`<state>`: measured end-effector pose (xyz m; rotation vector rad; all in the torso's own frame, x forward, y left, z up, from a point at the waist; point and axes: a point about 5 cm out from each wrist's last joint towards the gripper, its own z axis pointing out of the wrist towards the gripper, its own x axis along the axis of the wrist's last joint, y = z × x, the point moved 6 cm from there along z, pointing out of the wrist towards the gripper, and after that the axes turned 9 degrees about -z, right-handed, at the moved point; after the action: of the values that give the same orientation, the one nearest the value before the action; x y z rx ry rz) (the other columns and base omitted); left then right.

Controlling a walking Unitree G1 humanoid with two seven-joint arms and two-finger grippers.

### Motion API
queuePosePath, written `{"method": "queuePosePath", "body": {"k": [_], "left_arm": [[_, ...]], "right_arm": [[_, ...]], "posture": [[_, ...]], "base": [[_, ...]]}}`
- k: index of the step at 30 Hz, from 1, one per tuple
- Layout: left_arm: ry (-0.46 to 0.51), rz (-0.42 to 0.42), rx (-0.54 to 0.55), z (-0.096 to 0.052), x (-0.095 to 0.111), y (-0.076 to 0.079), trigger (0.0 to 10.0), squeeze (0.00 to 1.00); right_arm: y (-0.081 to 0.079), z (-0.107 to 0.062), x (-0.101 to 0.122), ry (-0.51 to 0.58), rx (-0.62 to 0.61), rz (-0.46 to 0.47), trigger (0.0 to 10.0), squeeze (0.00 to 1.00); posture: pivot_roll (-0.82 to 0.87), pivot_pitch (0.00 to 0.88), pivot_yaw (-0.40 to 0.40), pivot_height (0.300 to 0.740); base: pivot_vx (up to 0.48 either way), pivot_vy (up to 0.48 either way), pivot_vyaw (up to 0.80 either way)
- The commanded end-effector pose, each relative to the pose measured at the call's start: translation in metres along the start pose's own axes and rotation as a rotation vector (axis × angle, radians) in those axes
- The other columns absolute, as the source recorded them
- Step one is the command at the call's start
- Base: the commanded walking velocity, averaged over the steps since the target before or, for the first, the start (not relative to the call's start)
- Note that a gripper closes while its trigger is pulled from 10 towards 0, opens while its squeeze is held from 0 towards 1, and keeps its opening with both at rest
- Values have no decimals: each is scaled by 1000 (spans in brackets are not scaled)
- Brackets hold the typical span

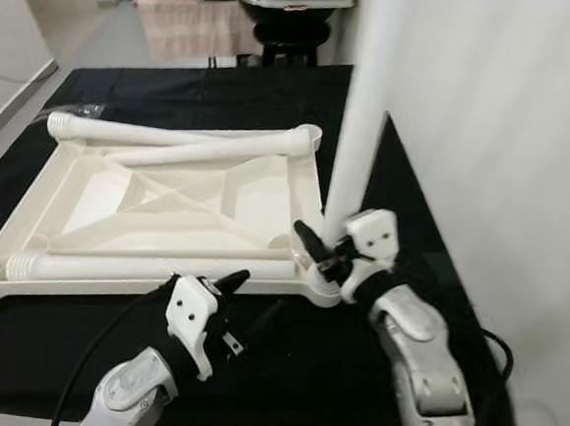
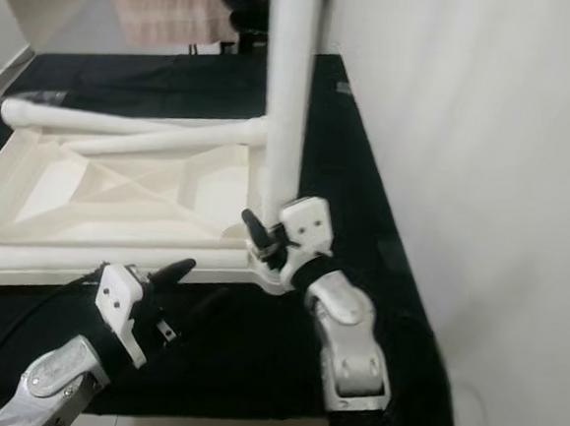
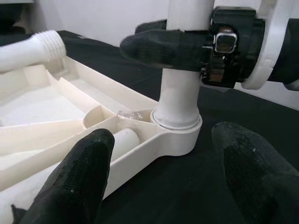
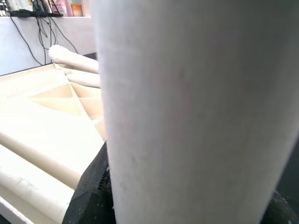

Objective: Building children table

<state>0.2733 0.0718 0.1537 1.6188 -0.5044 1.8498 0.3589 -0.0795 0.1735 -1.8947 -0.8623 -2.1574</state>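
Here right claw point(image 1: 324, 248) clasps upright leg point(image 1: 359, 130).

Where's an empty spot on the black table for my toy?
Bare black cloth lies behind the upside-down tabletop, toward the far edge. The near corner is crowded: the right gripper clamps the upright leg and the left gripper hovers beside it.
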Motion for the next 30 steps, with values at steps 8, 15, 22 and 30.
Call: {"method": "queuePosePath", "body": {"k": [8,15,22,30], "left_arm": [[-20,13,14,-4,-6,-3,10000,0],[-25,6,5,-3,-9,0,10000,0],[-21,6,3,0,-8,1,10000,0],[-19,8,6,-1,-8,3,10000,0]], "right_arm": [[-13,-13,-45,-181,49,149,10000,0],[-12,-3,-7,-16,273,162,10000,1000],[7,3,25,104,543,43,10000,0],[11,6,36,130,711,60,6745,0]], "posture": [[-64,157,40,740],[-60,145,40,740],[-45,136,32,740],[-37,142,33,740]], "base": [[0,0,0],[0,0,0],[0,0,0],[0,0,0]]}}
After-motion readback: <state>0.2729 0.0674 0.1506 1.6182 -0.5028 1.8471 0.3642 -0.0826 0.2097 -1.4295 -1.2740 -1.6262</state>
